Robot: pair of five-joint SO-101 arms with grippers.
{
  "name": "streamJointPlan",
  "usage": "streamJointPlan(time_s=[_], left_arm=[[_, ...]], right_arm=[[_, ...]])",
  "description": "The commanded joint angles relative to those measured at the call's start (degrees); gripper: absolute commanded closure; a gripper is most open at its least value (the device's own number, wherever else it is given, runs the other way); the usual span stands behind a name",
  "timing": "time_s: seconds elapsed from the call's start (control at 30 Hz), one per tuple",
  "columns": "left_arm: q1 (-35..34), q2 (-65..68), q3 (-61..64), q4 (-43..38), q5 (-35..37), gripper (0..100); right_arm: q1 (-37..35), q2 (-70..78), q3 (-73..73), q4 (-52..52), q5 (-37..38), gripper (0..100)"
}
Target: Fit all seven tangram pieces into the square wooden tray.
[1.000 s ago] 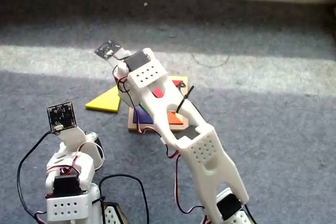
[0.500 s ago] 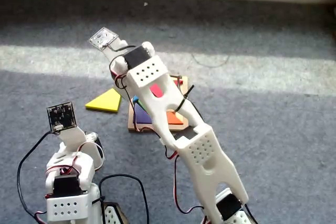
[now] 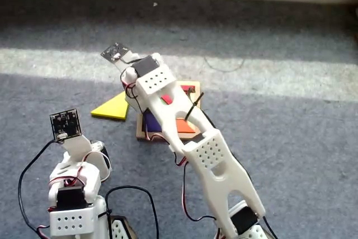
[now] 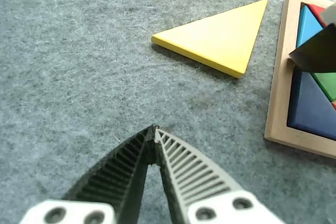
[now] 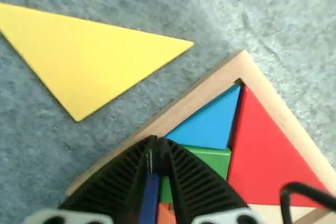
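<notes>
High view, set against the two earlier ones: shows the right arm (image 3: 168, 110) dropped back to nearly its pose of a second ago, after lifting and pushing out toward 11 o'clock half a second ago; also puts its elbow block a little nearer the tray than before. Carried nothing, shifted nothing. Leaves the yellow triangle (image 3: 113, 108) flat on the carpet in the same spot, just beside the square wooden tray (image 3: 142, 136) at its 9 o'clock and apart from the rim. Finds the right gripper (image 5: 153, 142) pinched tight, tips meeting on nothing (the blue in the slit looks like a piece underneath, not a hold), poised over the tray's rim above the blue triangle (image 5: 207, 121) and green piece (image 5: 207, 158), with the red triangle (image 5: 262, 145) alongside. Finds the left gripper (image 4: 154, 129) likewise closed and empty, parked over carpet near 7 o'clock of the tray, unmoved through all three frames. Reads as a re-aim, not progress: calls next for spread fingers and a reach to the yellow triangle.
</notes>
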Motion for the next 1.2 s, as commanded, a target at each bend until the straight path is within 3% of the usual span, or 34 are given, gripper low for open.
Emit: streamJointPlan(time_s=[0.0, 0.1, 0.2, 0.4, 0.6, 0.77, 1.17], left_arm=[[0.8, -1.5, 1.1, 0.3, 0.5, 99], [0.8, -1.5, 1.1, 0.3, 0.5, 99], [0.8, -1.5, 1.1, 0.3, 0.5, 99], [0.8, -1.5, 1.1, 0.3, 0.5, 99], [1.3, -1.5, 1.1, 0.3, 0.6, 99], [5.9, -1.5, 1.1, 0.3, 0.6, 99], [6.8, -1.8, 1.1, 0.3, 0.5, 99]], right_arm=[[0.6, -1.5, -7.2, 4.0, 0.6, 97.9], [-0.7, -1.5, -20.2, 12.2, 0.6, 97.9], [0.5, -1.8, -31.0, 12.7, 0.4, 99.3], [4.3, -5.5, -30.1, 12.8, -1.6, 99.5], [4.6, -17.5, -16.0, 12.8, -4.5, 99.4], [6.0, -31.3, 0.9, 12.7, -4.5, 99.4], [15.1, -64.1, 36.6, 11.9, -4.2, 99.4]])
